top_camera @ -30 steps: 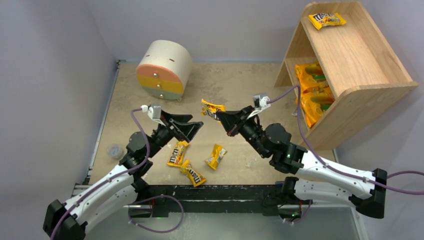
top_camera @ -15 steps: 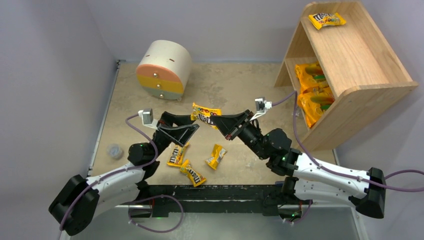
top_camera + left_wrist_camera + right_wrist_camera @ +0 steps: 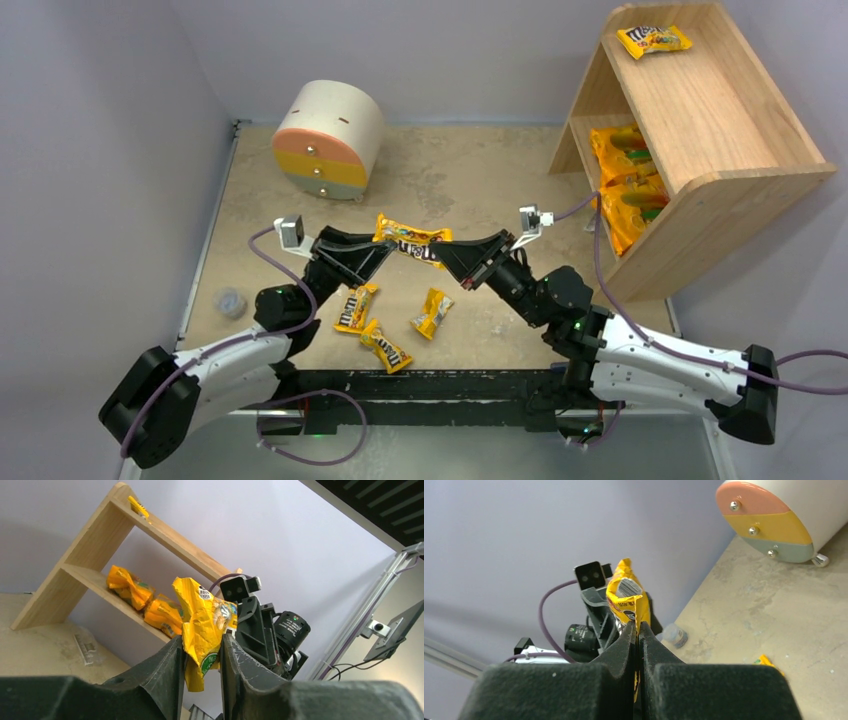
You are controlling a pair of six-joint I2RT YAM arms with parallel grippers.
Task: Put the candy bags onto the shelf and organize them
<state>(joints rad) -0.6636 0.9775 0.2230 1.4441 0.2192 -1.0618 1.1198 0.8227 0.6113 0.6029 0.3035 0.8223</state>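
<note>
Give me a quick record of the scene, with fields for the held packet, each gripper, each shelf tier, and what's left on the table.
held packet: yellow M&M's, in the air between both grippers
right gripper: shut on the held packet
left gripper: fingers either side of the packet's other end; grip unclear
shelf, top tier: one yellow packet
shelf, lower tier: two orange bags
table: three loose packets

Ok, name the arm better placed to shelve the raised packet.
Right. The right gripper is shut on the packet and the shelf stands on that side; the left gripper is farther away.
</note>
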